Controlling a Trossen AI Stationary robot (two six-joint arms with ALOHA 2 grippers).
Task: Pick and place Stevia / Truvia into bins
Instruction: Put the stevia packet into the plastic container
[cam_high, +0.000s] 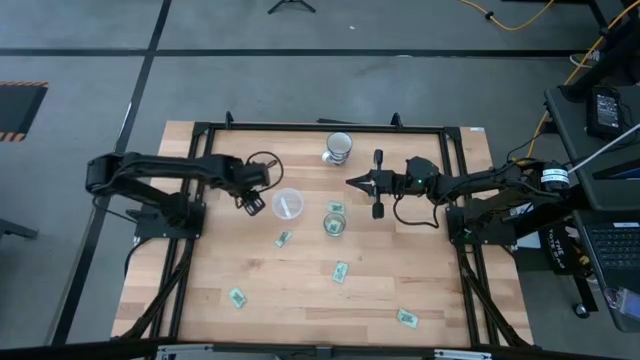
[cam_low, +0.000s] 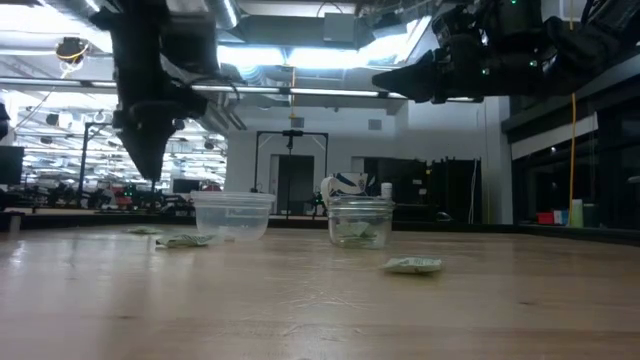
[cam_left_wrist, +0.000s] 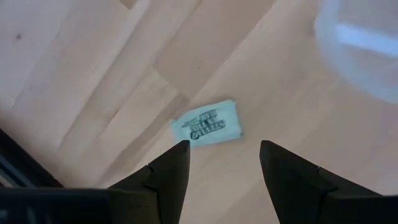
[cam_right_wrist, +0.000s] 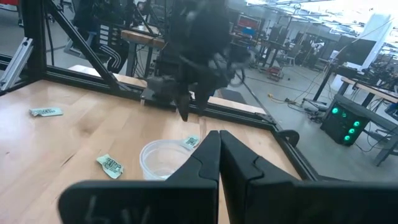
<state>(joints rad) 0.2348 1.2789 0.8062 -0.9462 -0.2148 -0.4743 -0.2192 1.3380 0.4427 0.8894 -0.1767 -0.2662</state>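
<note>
Green-and-white packets lie scattered over the pale wooden worktop, four of them loose toward its near side and one just beside the glass cup, which already holds at least one. The left gripper hangs above the worktop next to the wide cup, fingers partly open; its wrist view frames a packet just ahead of the fingertips, so a descent onto it looks like the coming step. The right gripper waits raised between the ribbed cup and the glass cup, fingers pressed together and empty.
</note>
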